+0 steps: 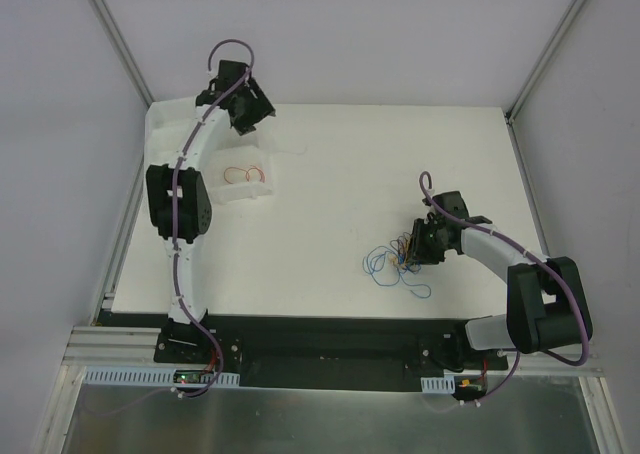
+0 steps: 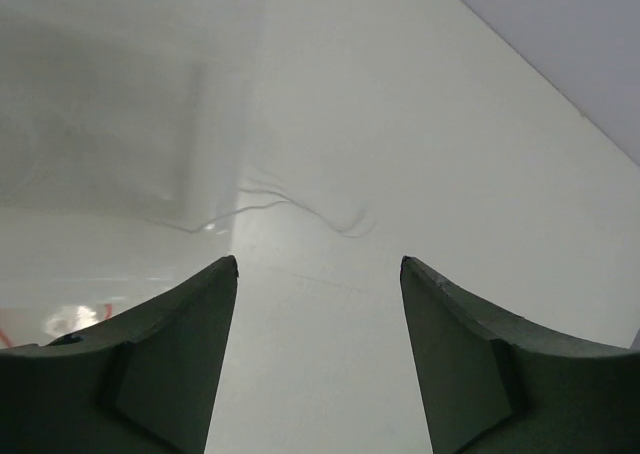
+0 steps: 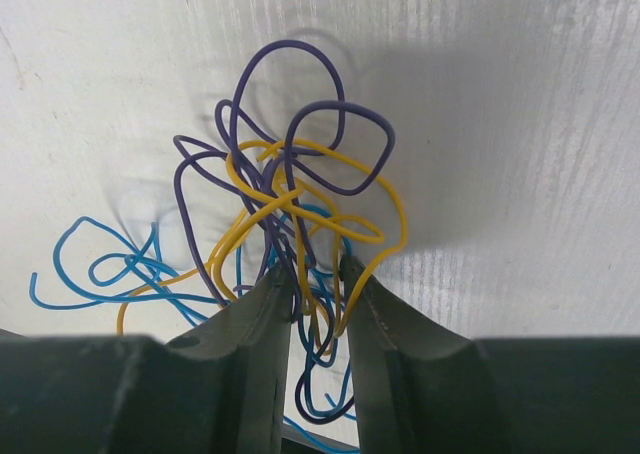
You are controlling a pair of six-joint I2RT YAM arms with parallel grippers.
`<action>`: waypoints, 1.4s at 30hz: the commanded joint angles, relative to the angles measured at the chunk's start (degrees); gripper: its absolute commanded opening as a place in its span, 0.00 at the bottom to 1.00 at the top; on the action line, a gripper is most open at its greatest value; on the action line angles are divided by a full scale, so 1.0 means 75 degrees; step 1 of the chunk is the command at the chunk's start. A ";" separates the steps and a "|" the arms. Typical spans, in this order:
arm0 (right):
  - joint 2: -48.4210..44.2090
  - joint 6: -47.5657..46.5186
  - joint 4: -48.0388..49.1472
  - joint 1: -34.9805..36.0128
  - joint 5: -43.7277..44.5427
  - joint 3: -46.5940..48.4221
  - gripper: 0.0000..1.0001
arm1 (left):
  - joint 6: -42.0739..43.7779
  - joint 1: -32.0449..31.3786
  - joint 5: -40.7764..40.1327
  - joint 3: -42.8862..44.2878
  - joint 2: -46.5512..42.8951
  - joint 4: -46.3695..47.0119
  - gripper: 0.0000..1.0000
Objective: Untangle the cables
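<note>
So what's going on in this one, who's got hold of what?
The right pincer is down on the table, its fingers nearly shut around purple and yellow strands of the wire tangle. The tangle is not yet undone, and blue loops trail off to one side. The left pincer hangs open and empty at the far left, near a white tray holding two reddish wire loops, seemingly already sorted out.

Lab test cell: white table (image 1: pixel 380 164), plain walls (image 1: pixel 340 34), aluminium frame posts (image 1: pixel 117 36), bolted robot arms (image 1: pixel 180 199).
</note>
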 commanded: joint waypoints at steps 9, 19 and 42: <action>0.0227 -0.0177 -0.0341 0.0195 0.0354 0.0054 0.32 | 0.1573 -0.1380 -0.0793 0.1096 0.0980 0.0534 0.64; 0.0344 -0.0224 -0.0364 0.0382 0.0319 0.0136 0.32 | -0.4356 -0.1368 0.0027 0.0428 0.1636 0.0664 0.58; 0.0333 -0.0224 -0.0376 0.0394 0.0331 0.0125 0.31 | -0.5833 -0.1603 -0.1566 0.2006 0.2293 -0.0286 0.55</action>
